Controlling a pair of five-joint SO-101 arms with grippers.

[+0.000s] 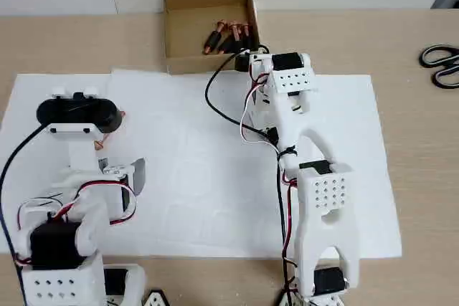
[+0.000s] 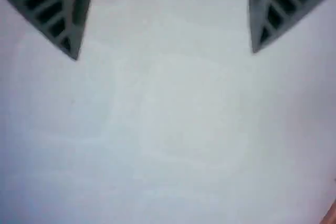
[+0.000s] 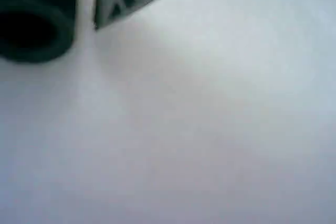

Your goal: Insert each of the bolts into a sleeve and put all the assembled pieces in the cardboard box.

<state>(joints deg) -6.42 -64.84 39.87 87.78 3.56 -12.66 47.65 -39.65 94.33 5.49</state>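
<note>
The cardboard box (image 1: 179, 30) stands at the back of the table with several copper bolts in dark sleeves (image 1: 228, 37) lying in it. My left gripper (image 2: 164, 53) hangs open over bare white paper, nothing between its fingers. In the high view the left arm's head (image 1: 77, 114) is at the paper's left side, and a copper bolt (image 1: 120, 114) peeks out beside it. My right gripper (image 1: 247, 62) is at the paper's far edge, just in front of the box. A dark sleeve (image 3: 31, 30) sits right beside it, open end towards the camera. Whether the sleeve is held is hidden.
A white paper sheet (image 1: 193, 177) covers the middle of the wooden table. Scissors (image 1: 441, 62) lie at the far right. Black cables (image 1: 222, 109) loop over the paper beside the right arm. Another bit of copper (image 1: 100, 145) shows under the left arm.
</note>
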